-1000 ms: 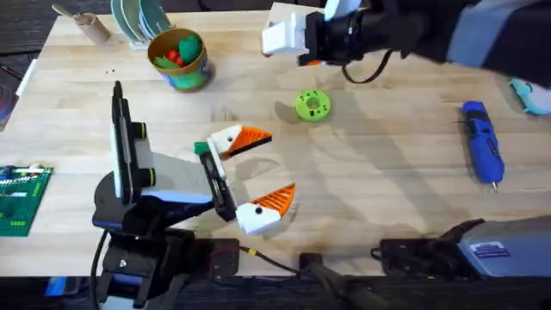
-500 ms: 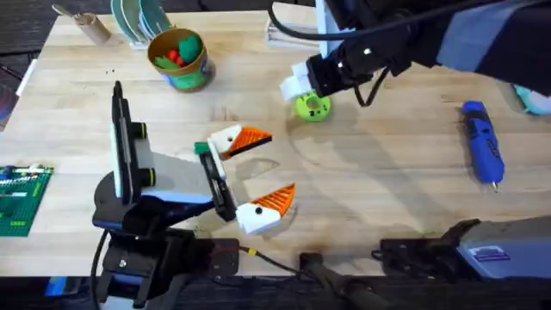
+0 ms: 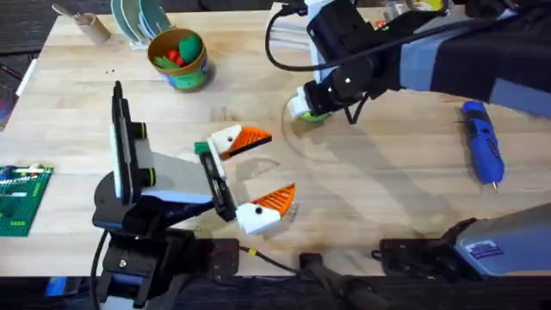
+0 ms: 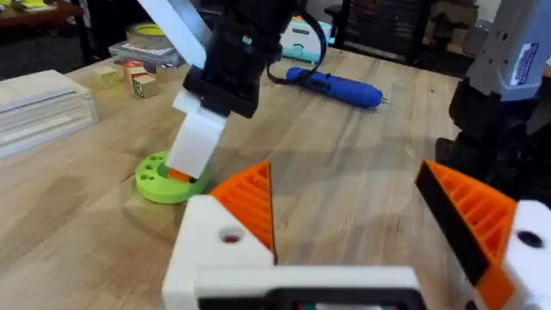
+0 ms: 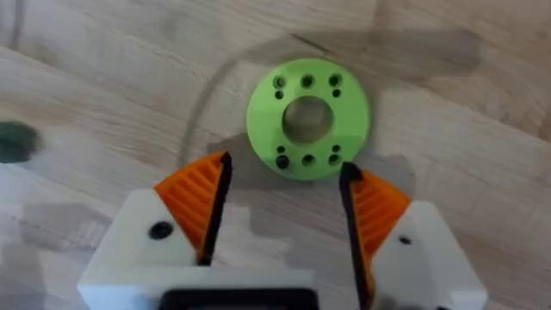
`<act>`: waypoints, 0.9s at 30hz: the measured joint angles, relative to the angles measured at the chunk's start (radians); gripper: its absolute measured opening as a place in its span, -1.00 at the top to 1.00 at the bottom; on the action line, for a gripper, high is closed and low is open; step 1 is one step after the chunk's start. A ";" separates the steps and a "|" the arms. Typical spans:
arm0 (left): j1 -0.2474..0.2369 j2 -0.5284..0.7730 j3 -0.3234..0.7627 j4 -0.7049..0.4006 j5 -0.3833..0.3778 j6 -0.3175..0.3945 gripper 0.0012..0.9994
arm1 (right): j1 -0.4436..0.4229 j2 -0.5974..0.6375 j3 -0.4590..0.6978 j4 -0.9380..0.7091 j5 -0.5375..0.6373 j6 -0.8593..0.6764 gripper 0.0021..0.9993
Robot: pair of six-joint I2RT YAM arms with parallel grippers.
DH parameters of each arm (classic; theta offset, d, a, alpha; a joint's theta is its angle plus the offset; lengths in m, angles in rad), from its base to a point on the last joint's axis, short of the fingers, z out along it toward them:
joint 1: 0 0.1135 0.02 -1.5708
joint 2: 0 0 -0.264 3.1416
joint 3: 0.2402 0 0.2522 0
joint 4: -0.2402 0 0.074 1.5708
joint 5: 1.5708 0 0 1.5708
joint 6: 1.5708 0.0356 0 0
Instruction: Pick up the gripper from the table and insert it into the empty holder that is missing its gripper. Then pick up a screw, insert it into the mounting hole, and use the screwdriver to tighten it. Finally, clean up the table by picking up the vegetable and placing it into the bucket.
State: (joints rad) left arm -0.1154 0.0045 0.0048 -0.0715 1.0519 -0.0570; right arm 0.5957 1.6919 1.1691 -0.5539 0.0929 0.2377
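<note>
My right gripper hangs open just over a round bright-green disc with small holes, its orange pads level with the disc's near edge. My left gripper rests open above the table's middle, nothing between its white fingers and orange ribbed pads. The blue screwdriver lies at the right of the table. The bucket stands at the back left with red and green toys inside. A small dark-green piece shows beside my left gripper's far finger; I cannot tell whether it is the vegetable. The loose gripper and the empty holder are out of view.
Stacked plates and a wooden piece sit at the back left corner. A green brick plate lies at the left edge. Clear boxes and small blocks stand beyond the disc in the left wrist view.
My right arm has swung from the table's far edge toward me and come down over the green disc. The left arm has stayed still.
</note>
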 joint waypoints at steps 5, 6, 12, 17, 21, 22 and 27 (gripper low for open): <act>0.000 0.000 0.000 0.000 0.000 0.000 -0.99 | 0.000 0.004 -0.002 0.018 0.000 0.009 -0.33; 0.000 0.000 0.000 0.000 0.000 0.000 -0.99 | 0.000 0.004 -0.002 0.023 0.000 0.010 -0.30; 0.000 0.000 0.000 0.000 0.000 0.000 -0.99 | 0.017 0.031 -0.002 0.035 0.033 0.016 -0.23; 0.000 0.000 0.000 0.000 0.000 0.000 -0.99 | 0.052 0.049 -0.002 0.034 0.079 0.016 -0.21; 0.000 0.000 0.000 0.000 0.000 0.000 -0.99 | 0.068 0.049 -0.002 0.034 0.094 0.017 -0.08; 0.000 0.000 0.000 0.000 0.000 0.000 -0.99 | 0.069 0.049 -0.002 0.035 0.096 0.017 -0.04; 0.000 0.000 0.000 0.000 0.000 0.000 -0.99 | 0.069 0.049 -0.002 0.035 0.103 0.017 0.09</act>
State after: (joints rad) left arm -0.1154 0.0045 0.0048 -0.0715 1.0519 -0.0570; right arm 0.6643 1.7412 1.1675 -0.5190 0.1955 0.2543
